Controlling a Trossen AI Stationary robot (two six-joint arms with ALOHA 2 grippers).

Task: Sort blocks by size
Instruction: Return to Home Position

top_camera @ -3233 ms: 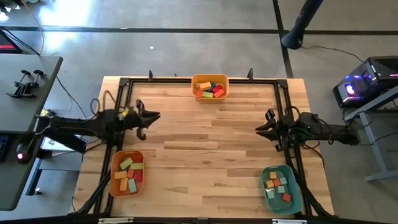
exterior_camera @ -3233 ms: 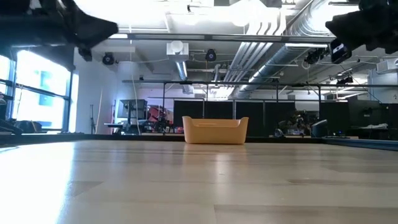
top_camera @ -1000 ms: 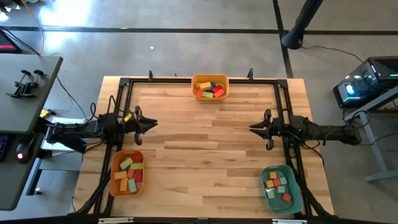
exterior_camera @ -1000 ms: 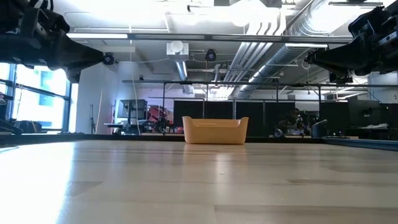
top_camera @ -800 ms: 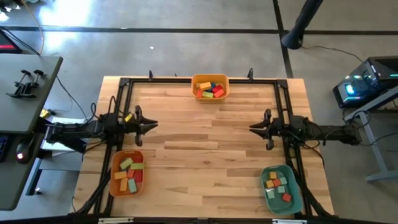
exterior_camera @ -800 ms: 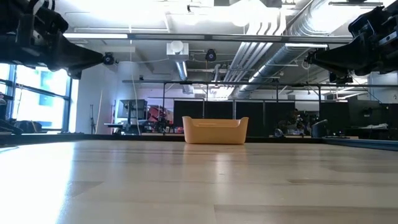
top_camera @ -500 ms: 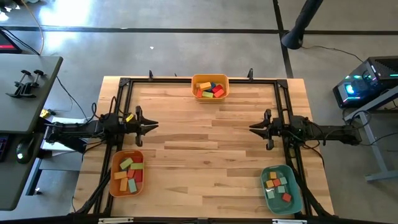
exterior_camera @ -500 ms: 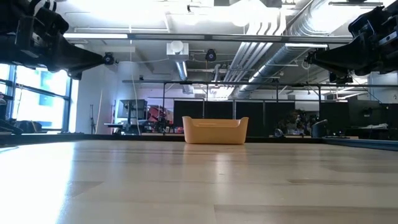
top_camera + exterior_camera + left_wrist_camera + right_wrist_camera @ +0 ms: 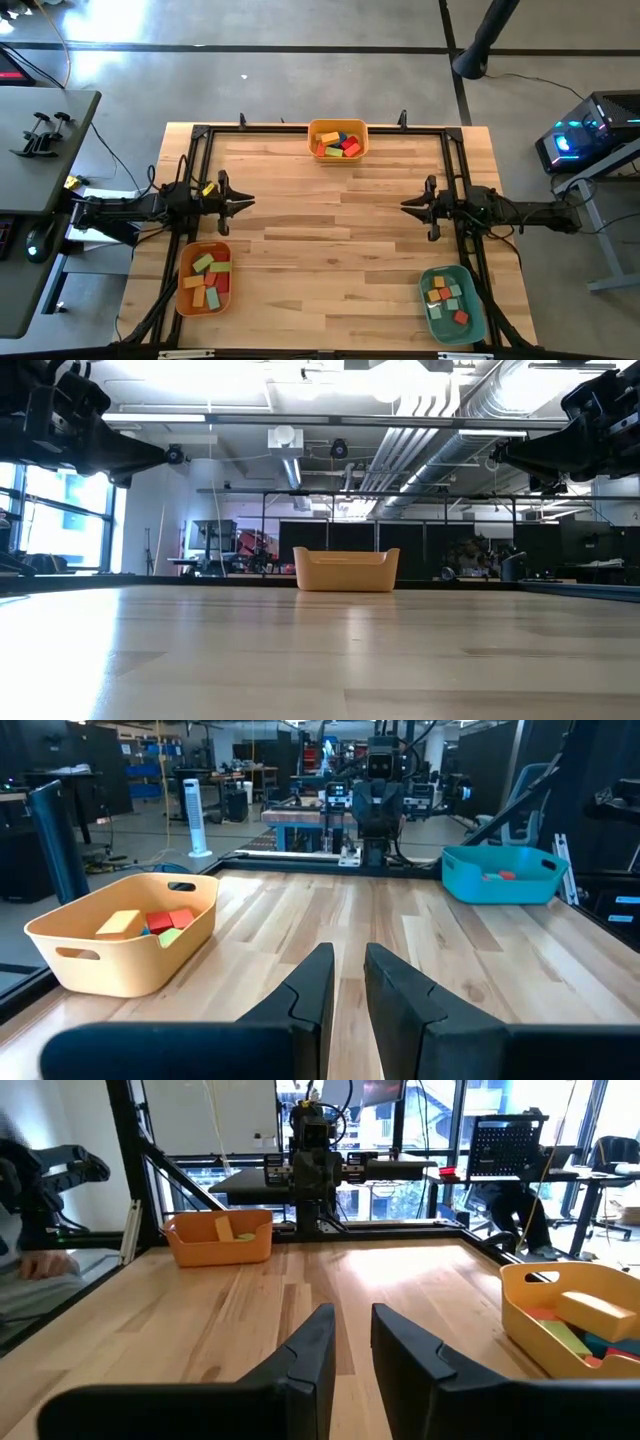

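Left gripper and right gripper are seen at opposite table edges, fingers all but closed, nothing gripped. The blocks are found only inside the far orange bin, near orange bin and teal bin. Homing is best finished high, level, clear of rims

We find the middle of the table bare. Bins stand only at the edges: one orange bin far centre, a second orange bin near left, a teal bin near right. The left gripper and right gripper hang at the sides, seemingly well above the wood.
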